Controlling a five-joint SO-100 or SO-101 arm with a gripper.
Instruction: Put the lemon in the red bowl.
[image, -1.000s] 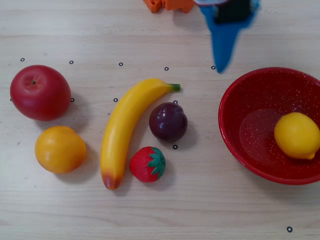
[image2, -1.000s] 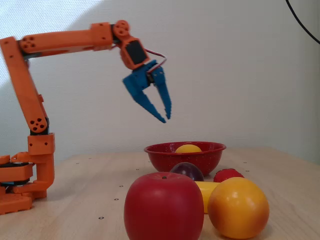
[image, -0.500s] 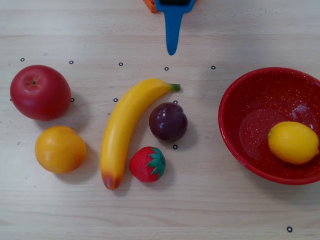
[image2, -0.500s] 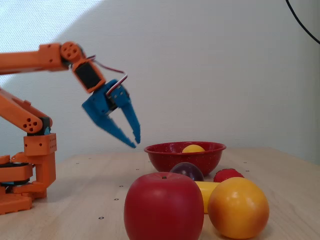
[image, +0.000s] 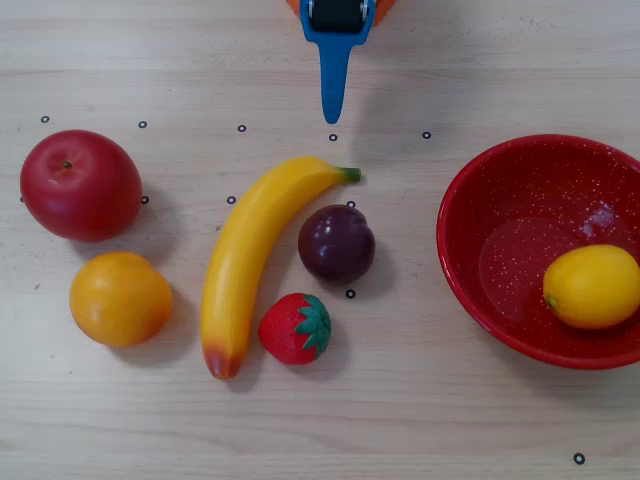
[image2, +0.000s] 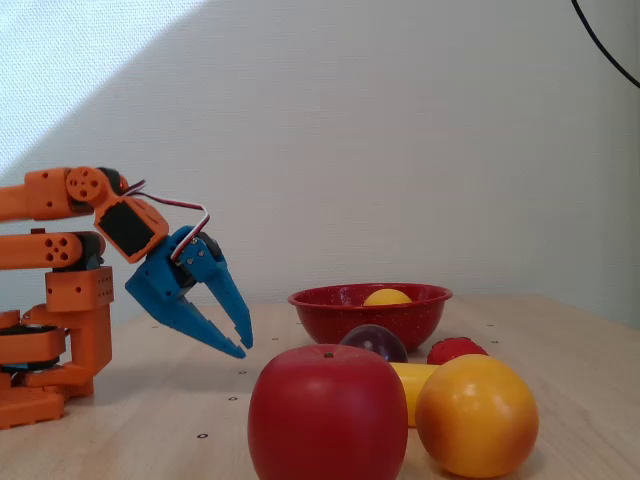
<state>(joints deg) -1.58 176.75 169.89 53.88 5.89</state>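
The lemon (image: 592, 287) lies inside the red bowl (image: 478, 190) at the right of the overhead view, against its right-hand inner wall. In the fixed view the lemon's top (image2: 387, 297) shows above the rim of the red bowl (image2: 340, 318). My blue gripper (image: 331, 118) hangs at the top middle of the overhead view, far left of the bowl. In the fixed view the gripper (image2: 242, 348) points down above the table, its fingertips together, holding nothing.
On the table lie a red apple (image: 80, 185), an orange (image: 120, 298), a banana (image: 245, 255), a dark plum (image: 336, 243) and a strawberry (image: 296, 328). The orange arm base (image2: 60, 310) stands at the left of the fixed view.
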